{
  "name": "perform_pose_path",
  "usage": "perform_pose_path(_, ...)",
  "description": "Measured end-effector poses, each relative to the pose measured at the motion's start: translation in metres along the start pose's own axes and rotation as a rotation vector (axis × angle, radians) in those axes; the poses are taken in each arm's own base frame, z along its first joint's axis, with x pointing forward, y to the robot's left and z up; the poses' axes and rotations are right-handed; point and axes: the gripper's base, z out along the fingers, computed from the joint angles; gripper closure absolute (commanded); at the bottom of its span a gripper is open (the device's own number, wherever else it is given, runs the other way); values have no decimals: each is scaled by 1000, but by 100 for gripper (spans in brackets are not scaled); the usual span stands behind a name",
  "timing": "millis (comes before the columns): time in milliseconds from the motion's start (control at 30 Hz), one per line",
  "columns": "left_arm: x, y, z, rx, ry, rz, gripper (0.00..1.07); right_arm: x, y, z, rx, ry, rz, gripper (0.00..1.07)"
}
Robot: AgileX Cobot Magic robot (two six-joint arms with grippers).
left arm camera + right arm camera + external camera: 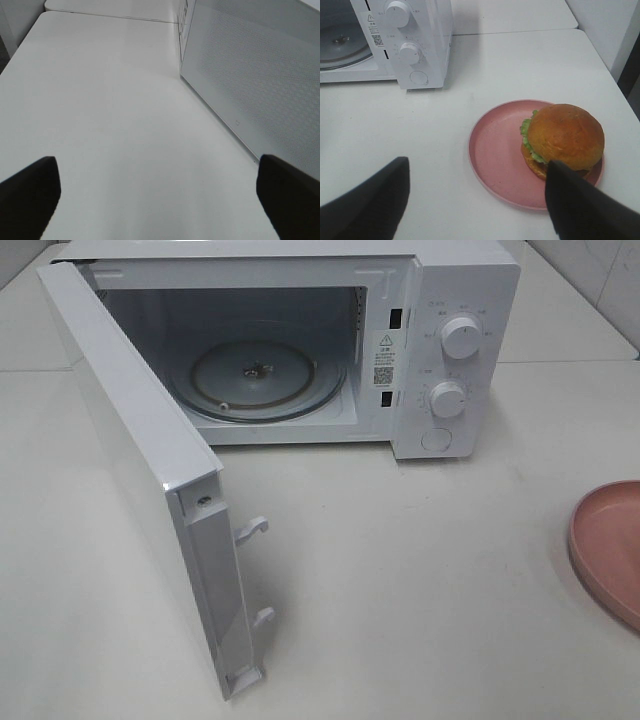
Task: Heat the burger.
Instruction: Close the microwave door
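Note:
The burger (565, 137), with a golden-brown bun and green lettuce, sits on the right side of a pink plate (495, 155) in the right wrist view. My right gripper (475, 205) hangs open over the near part of the plate, nothing between its fingers. One dark finger (580, 210) overlaps the burger's near edge in the picture. My left gripper (157, 200) stands wide open over bare table beside the microwave door's outer face (250, 85). Neither gripper appears in the exterior high view, where only the plate's edge (610, 540) shows and the burger is out of frame.
The white microwave (450, 300) stands at the back with its door (130, 470) swung wide open toward the front left. Its glass turntable (265, 380) is bare. Two knobs (460, 337) sit on its right panel. White table surrounds it.

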Motion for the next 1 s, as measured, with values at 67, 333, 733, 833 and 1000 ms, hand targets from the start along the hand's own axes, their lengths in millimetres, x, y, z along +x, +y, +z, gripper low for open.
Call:
perform_pose_path(67, 0, 0, 0, 0, 0, 0, 6, 0, 0, 0, 0, 0, 0, 35)
perform_pose_path(333, 0, 0, 0, 0, 0, 0, 6, 0, 0, 0, 0, 0, 0, 35)
perform_pose_path(733, 0, 0, 0, 0, 0, 0, 6, 0, 0, 0, 0, 0, 0, 35)
perform_pose_path(833, 0, 0, 0, 0, -1, 0, 7, 0, 0, 0, 0, 0, 0, 35)
perform_pose_path(1000, -11, -1, -5, 10, -101, -3, 14, 0, 0, 0, 0, 0, 0, 35)
